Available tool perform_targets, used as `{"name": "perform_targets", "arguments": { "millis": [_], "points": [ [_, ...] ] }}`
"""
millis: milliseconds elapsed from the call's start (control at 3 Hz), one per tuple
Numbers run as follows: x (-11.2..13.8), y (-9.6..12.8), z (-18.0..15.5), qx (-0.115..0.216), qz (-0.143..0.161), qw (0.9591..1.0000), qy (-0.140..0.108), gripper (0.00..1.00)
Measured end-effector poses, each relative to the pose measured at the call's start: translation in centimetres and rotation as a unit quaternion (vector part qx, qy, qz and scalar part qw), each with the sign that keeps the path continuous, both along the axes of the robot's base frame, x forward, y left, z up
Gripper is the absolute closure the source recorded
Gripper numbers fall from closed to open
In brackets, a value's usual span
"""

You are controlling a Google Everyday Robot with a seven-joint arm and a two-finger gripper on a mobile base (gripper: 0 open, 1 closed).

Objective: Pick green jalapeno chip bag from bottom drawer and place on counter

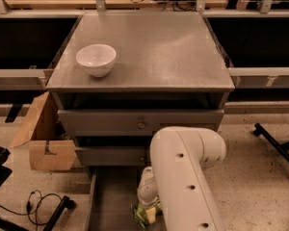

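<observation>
Bag: green, with a pale patch. It lies in the drawer, low in the view, right under the tip of the arm. Only a part of it shows; the rest is behind the arm.
Drawer: the lowest one, pulled out toward me. Its floor is flat and grey-brown, with a low wall on the left side.
Gripper: down inside the drawer, just on top of the bag and touching it as far as I can see. The white wrist and the thick arm cover most of it, so I am not able to say if it grasps the bag or not.
Arm: white and bulky. It comes in from the lower edge and bends left and down into the drawer.
Counter: grey and flat, on top of the cabinet.
Bowl: white, upright, on the left part of the counter, well apart from the bag.
Knobbed drawers: two, above the open one, both closed.
Box: brown cardboard, open, on the floor just left of the cabinet.
Cable: black, loose on the floor below the box.
</observation>
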State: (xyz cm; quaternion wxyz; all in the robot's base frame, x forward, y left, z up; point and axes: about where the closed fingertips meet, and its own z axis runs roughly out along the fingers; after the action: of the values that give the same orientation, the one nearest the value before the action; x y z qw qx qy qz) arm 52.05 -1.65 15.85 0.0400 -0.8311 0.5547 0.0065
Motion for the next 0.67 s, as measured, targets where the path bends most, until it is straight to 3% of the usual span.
{"name": "perform_targets", "arguments": {
  "millis": [333,667],
  "points": [
    [-0.78,-0.38,-3.14,-0.007,0.018,0.9995,0.025,0.36],
    [-0.91,-0.35,-3.49,-0.006,0.029,0.9991,0.029,0.59]
  ]
}}
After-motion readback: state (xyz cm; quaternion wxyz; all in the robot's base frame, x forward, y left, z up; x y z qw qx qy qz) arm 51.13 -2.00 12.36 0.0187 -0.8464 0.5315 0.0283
